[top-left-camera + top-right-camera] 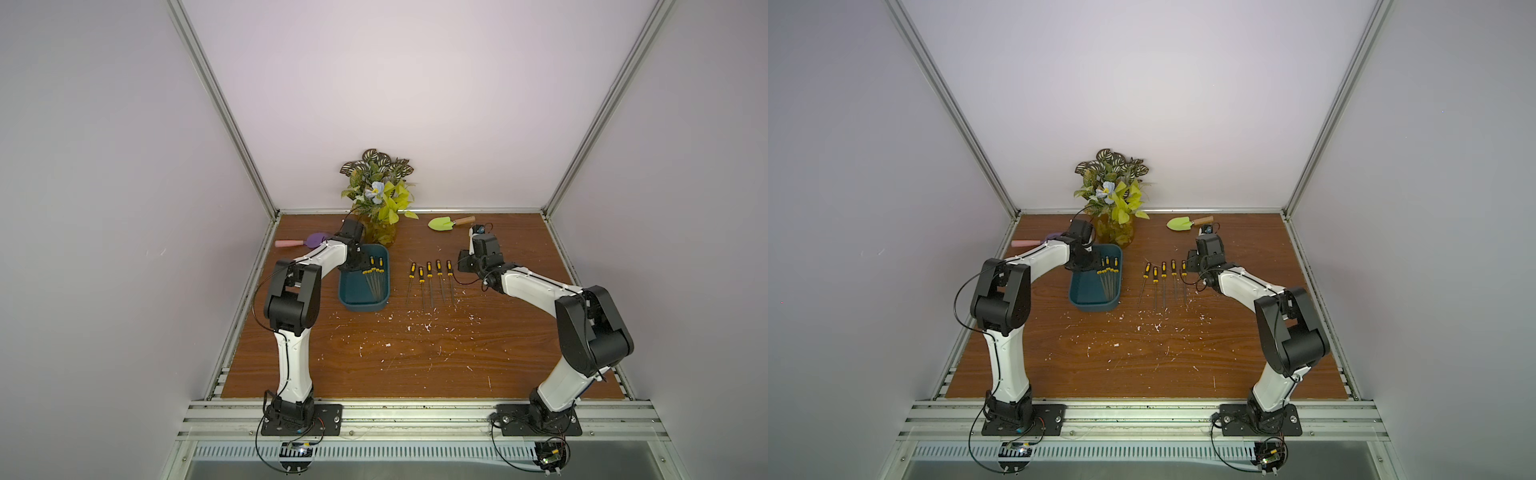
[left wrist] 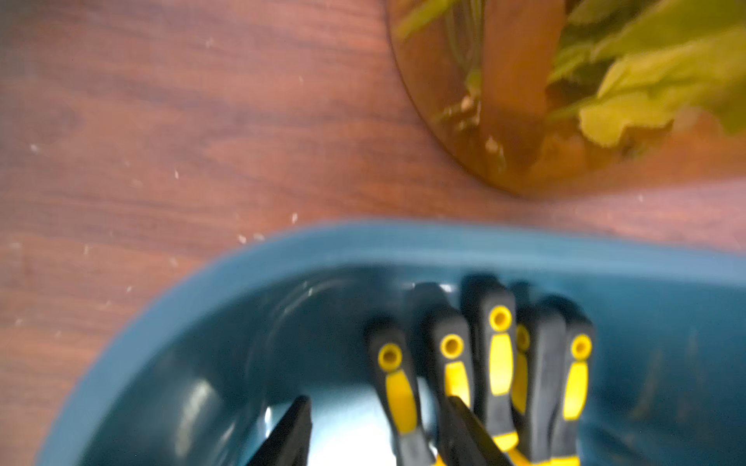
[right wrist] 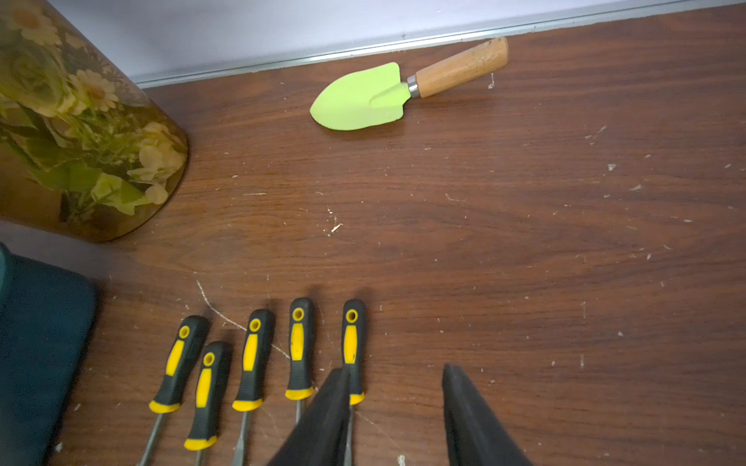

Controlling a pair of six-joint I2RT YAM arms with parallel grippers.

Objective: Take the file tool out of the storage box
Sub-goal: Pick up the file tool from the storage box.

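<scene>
We judge the task about half done. Five files lie in a row (image 1: 430,276) on the table (image 1: 415,353) just beside the box (image 1: 360,308), on the side away from the left arm. What look like five more files (image 1: 376,272) sit bunched inside the box against its wall nearest that row, handles toward the vase (image 1: 380,232).

The left gripper (image 2: 379,403) is down inside the box with its fingers (image 2: 290,431) on either side of the outermost file (image 2: 397,387) of the bunch. The wrist view is blurred, but a gap seems to show on one side of the handle, so we read the jaws as spread around it and not yet pinching. Gripping, lifting it over the wall and laying it by the row are all left to do, and the same for the rest.

The right gripper (image 3: 395,369) hangs over the end of the row farthest from the box, spread and empty.

The neighbouring handles sit close to the chosen one and may drag along. The vase stands just behind the box, near the left wrist. A green trowel (image 1: 442,224) lies well apart from the box and a purple trowel close by its back left corner, both out of the way.
</scene>
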